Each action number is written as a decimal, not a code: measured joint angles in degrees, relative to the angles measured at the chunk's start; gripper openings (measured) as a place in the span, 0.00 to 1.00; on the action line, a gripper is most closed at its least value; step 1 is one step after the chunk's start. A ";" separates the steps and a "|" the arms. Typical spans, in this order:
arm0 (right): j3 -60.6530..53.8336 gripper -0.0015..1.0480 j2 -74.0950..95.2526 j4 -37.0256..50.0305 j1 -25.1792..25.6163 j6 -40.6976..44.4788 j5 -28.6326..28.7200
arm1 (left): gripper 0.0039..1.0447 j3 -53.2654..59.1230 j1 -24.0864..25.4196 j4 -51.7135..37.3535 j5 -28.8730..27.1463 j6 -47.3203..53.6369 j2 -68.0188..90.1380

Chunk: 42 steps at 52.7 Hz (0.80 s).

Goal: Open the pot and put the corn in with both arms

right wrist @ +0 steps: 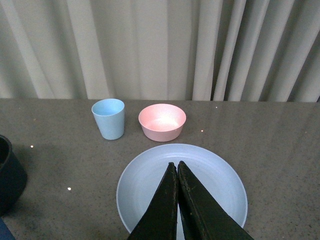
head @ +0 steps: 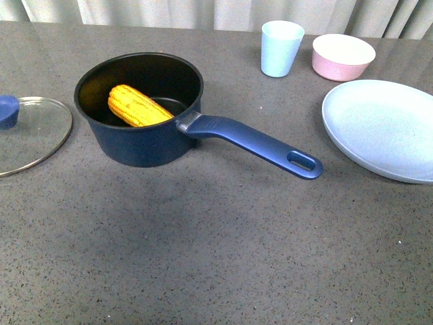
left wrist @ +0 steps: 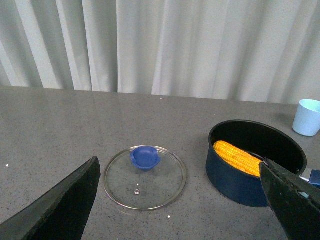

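Note:
The dark blue pot (head: 145, 145) stands uncovered at the table's left centre, its long handle (head: 254, 142) pointing right and toward me. The yellow corn (head: 139, 106) lies inside it, also seen as corn (left wrist: 237, 157) in the pot (left wrist: 235, 182) from the left wrist. The glass lid (head: 30, 135) with a blue knob lies flat on the table left of the pot; the lid (left wrist: 145, 177) is between my left gripper's spread fingers. My left gripper (left wrist: 182, 200) is open and empty, above the table. My right gripper (right wrist: 176, 165) is shut on nothing, over the plate. Neither arm shows in the front view.
A light blue plate (head: 382, 128) lies at the right; the plate (right wrist: 145, 190) is under my right gripper. A light blue cup (head: 281, 47) and a pink bowl (head: 343, 56) stand at the back right. Pale curtains hang behind the table.

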<state>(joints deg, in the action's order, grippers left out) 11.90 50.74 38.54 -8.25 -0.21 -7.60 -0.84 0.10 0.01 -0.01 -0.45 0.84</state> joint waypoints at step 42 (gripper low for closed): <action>-10.60 0.02 -24.00 -12.11 8.15 0.04 7.61 | 0.92 0.00 0.00 0.00 -0.02 0.00 0.00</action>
<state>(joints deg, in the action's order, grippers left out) 1.30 26.74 26.44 -0.10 -0.16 0.01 -0.84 0.10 0.01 -0.03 -0.45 0.84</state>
